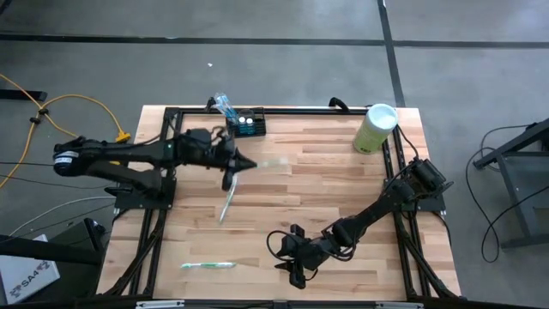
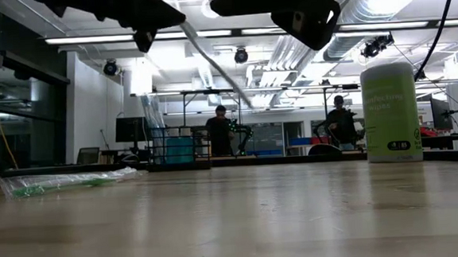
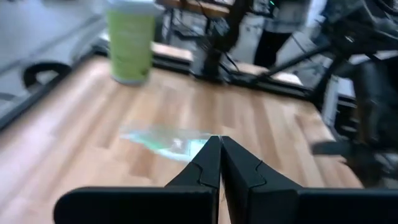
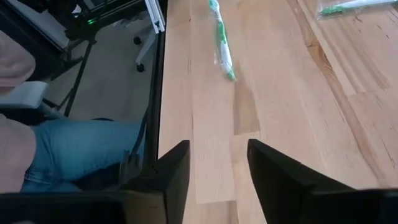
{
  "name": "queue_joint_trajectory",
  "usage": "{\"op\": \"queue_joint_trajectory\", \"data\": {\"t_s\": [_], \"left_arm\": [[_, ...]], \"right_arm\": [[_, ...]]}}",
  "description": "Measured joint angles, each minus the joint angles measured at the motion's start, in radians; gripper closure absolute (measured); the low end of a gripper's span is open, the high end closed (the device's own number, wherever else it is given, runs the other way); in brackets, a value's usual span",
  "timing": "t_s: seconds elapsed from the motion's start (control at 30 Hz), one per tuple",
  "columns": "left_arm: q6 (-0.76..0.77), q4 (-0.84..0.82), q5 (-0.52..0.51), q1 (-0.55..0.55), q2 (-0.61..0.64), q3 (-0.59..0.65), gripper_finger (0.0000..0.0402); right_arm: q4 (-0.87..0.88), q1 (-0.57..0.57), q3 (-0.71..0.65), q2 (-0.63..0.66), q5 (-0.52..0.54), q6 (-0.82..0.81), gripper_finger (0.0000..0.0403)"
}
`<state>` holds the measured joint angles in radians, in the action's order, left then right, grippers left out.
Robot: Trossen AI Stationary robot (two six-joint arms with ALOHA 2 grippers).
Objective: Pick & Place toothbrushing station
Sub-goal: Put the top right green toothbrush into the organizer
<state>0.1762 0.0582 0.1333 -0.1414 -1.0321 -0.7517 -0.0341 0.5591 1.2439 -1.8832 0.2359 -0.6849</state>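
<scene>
**A:** What is on the table?

**B:** A pale wooden table (image 1: 343,189) seen from above. At its far edge, left of centre, sits the small black holder (image 1: 249,124), with a wrapped toothbrush (image 1: 225,105) leaning at its left end. A pale green canister (image 1: 376,128) with a white lid stands at the far right corner. Another wrapped toothbrush (image 1: 208,265) lies flat near the front edge, on the left.

**A:** Where are the arms?

**B:** The left gripper (image 1: 247,163) is above the table just in front of the holder, not touching it. Its fingers (image 3: 211,163) are pressed together, and a wrapped toothbrush (image 1: 227,202) hangs from them. The right gripper (image 1: 294,273) is low near the front edge, right of the flat toothbrush. Its fingers (image 4: 177,165) stand apart with only bare wood between them.

**A:** Anyone nearby?

**B:** A person's leg in jeans (image 4: 81,149) shows beside the table's front edge, and two people (image 2: 221,133) stand far back in the room.
</scene>
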Motion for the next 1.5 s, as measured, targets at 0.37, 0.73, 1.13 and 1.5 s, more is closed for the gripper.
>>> {"op": "queue_joint_trajectory", "data": {"t_s": [0.37,0.73,1.13,1.5], "left_arm": [[-0.109,0.061,0.000,-0.216,0.000,-0.024,0.0401],[-0.147,0.096,-0.122,-0.336,-0.012,-0.025,0.0401],[-0.136,0.046,-0.193,-0.349,-0.210,-0.152,0.0401],[-0.196,-0.456,-0.309,-0.378,-0.347,-0.612,0.0401]], "right_arm": [[-0.006,-0.001,-0.001,-0.002,0.100,0.005,0.0255],[-0.016,-0.026,-0.002,-0.006,0.137,0.008,0.0255],[-0.031,-0.045,-0.002,-0.006,0.129,0.001,0.0255],[-0.023,-0.047,-0.002,-0.006,0.131,0.070,0.0255]]}}
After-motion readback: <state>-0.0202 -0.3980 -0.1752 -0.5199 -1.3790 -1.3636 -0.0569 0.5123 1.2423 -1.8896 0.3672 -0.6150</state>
